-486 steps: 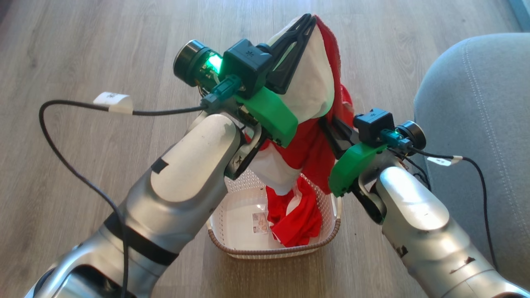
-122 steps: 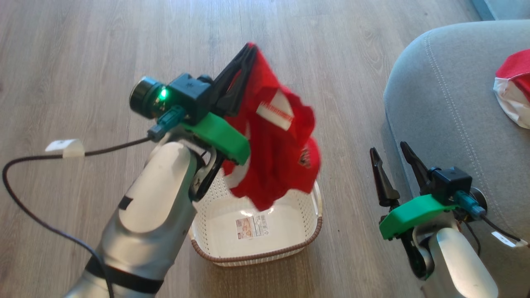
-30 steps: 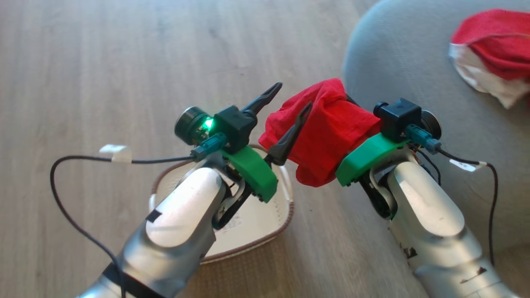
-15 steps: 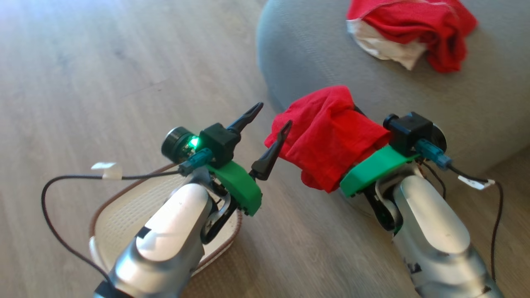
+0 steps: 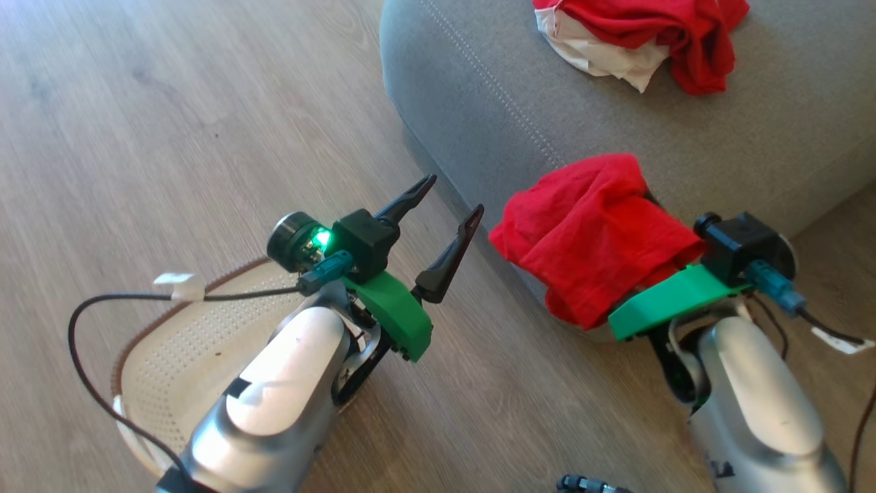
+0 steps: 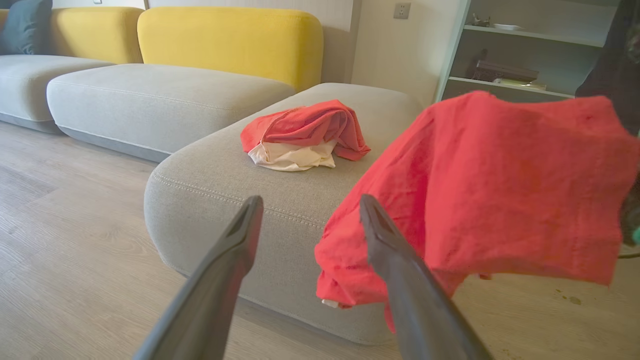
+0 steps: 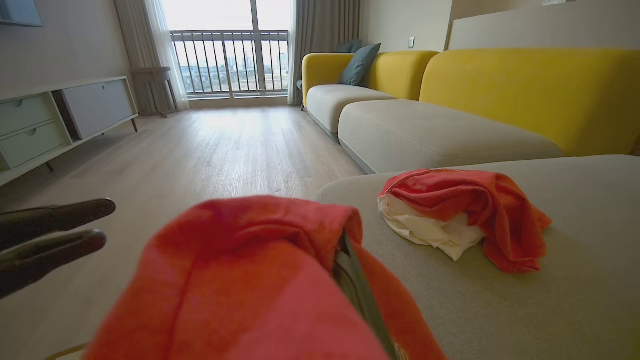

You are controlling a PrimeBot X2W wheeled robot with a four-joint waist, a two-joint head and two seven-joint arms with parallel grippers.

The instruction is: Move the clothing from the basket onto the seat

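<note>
My right gripper is shut on a red piece of clothing that drapes over its fingers and hides them in the head view. It hangs at the near edge of the grey seat. Another red and white bundle of clothing lies on the seat top. My left gripper stands open and holds nothing, just left of the held clothing and above the floor. The cream basket sits at the lower left, partly behind my left arm. In the left wrist view the held clothing hangs right of the open fingers.
Wooden floor lies to the left of the seat. Further grey seats with yellow backs stand beyond it. A low cabinet lines the far wall and a shelf unit stands past the seat. A black cable loops by my left arm.
The head camera has swung right, so the basket sits lower left and more seat shows. My right gripper with the red clothing is closer to the seat edge. The left gripper has opened.
</note>
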